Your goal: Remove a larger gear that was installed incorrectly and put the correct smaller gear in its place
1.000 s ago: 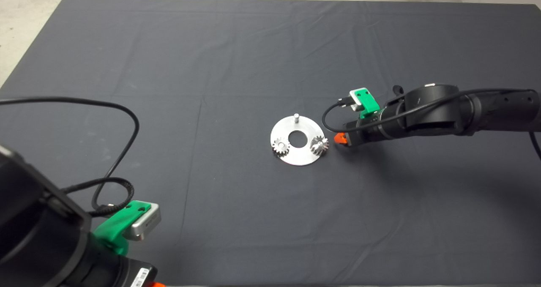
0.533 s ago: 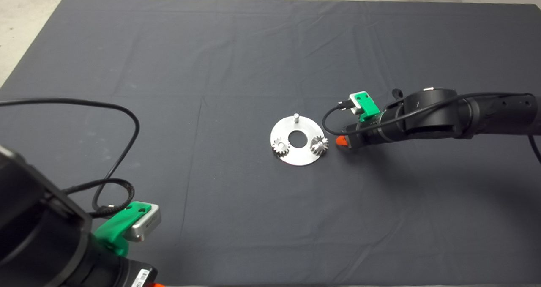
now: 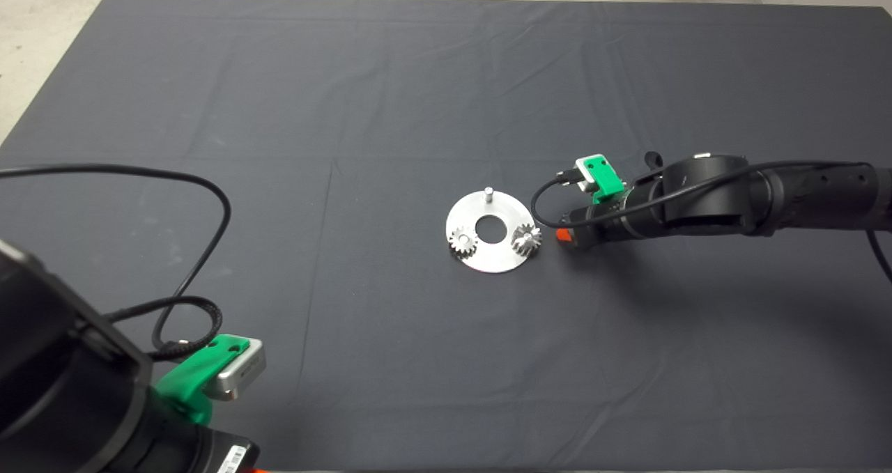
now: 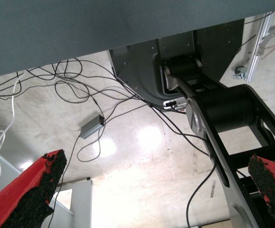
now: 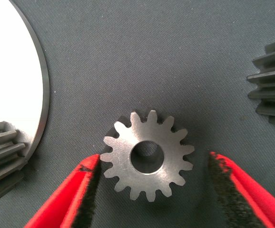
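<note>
The right gripper (image 5: 149, 178), just right of the round plate, straddles the smaller gear (image 5: 147, 156) lying flat, jaws wide open, holding nothing, neither pad touching.

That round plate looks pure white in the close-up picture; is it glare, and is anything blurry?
Right wrist view: the plate is washed out by glare; the smaller gear is sharp between the open right gripper. Left wrist view: bright reflections on the floor.

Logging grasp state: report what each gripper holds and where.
Nothing held. Right gripper is open, straddling the smaller gear on the mat; left gripper is open, parked.
</note>
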Motion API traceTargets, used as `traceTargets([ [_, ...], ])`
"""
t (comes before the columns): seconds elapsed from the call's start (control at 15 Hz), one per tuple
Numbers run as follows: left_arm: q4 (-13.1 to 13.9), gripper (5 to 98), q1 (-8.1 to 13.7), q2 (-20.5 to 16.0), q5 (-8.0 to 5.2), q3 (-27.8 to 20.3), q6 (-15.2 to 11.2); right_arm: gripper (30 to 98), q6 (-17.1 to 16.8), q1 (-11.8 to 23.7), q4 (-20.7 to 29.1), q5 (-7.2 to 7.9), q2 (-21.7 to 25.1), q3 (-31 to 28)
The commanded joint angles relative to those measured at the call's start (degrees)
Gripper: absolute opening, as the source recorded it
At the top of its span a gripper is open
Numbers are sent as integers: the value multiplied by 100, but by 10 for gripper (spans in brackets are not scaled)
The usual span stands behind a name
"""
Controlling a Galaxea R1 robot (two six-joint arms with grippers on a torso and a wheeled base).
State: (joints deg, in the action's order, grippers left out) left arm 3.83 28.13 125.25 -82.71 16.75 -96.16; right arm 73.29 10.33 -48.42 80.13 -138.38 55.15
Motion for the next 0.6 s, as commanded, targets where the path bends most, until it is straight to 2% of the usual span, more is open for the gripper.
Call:
traceTargets([
  [0.0,92,982,26,-13,-35,-86,-26,598,-8,41,-194,-15,16,3],
  [0.07,92,982,26,-13,-35,-86,-26,562,1,31,-194,-15,25,3],
  [0.27,92,982,26,-13,-35,-86,-26,552,-8,31,-282,-15,25,3],
  [0.4,92,982,26,-13,-35,-86,-26,509,-7,31,-422,-15,25,3],
  [0.53,92,982,26,-8,-35,-86,-26,509,-12,22,-449,-15,16,3],
])
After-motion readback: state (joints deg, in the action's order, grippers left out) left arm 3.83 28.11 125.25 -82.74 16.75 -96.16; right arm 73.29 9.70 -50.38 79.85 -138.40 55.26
